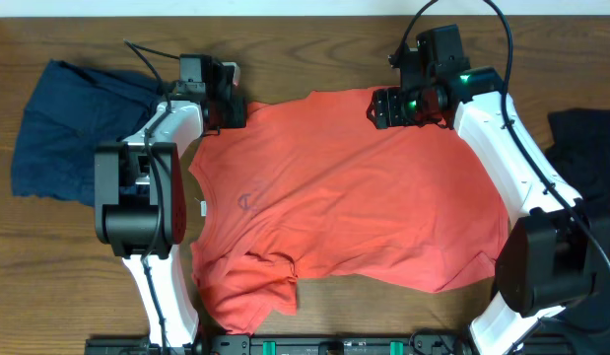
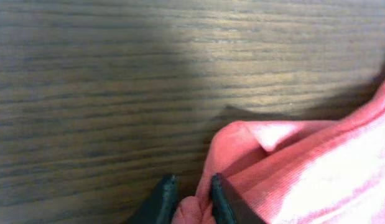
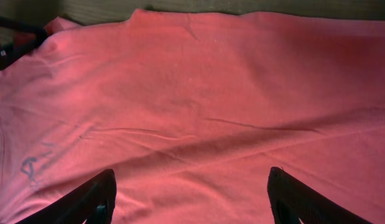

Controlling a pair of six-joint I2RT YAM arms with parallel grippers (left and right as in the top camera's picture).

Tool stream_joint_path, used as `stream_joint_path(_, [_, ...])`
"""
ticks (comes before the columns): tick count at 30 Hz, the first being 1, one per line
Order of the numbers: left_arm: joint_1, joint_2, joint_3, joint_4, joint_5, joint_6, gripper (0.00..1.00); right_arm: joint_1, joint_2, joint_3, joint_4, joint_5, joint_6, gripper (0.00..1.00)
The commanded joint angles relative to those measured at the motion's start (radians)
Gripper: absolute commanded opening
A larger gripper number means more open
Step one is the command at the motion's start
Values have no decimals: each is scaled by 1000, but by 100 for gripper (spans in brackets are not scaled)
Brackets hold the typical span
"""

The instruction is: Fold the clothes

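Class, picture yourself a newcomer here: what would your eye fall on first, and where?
A coral-red T-shirt sprawls across the table. The left gripper has its jaws pinching the shirt's far edge; the right gripper hangs over it, jaws open. A navy garment lies far left.

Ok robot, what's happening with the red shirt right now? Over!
Left gripper pinching T-shirt edge. Right gripper open above it. Mostly spread out, one corner bunched. Nothing in the way.

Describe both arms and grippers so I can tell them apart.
Both arms, left arm and right arm, have white links with bulky black joint housings and thin black cables looping off the wrists. The left gripper and right gripper are black, with dark tapered fingers. Only the right wrist shows a green light.
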Motion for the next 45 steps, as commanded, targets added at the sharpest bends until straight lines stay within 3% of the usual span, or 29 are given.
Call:
stream_joint_path(1, [-7,-42,-18,-25,10,7,11,11,7,-8,-3,9,8,76])
stream_joint_path(7, [-9,-215,-18,-84,13,16,9,11,7,-8,-21,9,8,76])
stream_joint_path(16, [-13,-303,-29,-513,13,26,8,11,7,-8,-31,9,8,77])
stream_joint_path(21, [-35,-291,-124,-654,13,25,10,11,7,-8,-31,9,8,77])
stream_joint_path(25, [-55,-294,-148,-796,13,23,24,11,7,-8,-31,9,8,77])
stream_joint_path(31, [-44,-332,-90,-796,13,22,38,11,7,-8,-31,9,7,79])
stream_joint_path(35, [-47,-343,-82,-652,-3,22,49,11,7,-8,-31,10,7,80])
stream_joint_path(40, [-70,-295,-98,-520,-14,23,52,11,7,-8,-31,9,7,81])
stream_joint_path(45, [-102,-232,-100,-482,-21,27,51,11,7,-8,-31,10,-1,83])
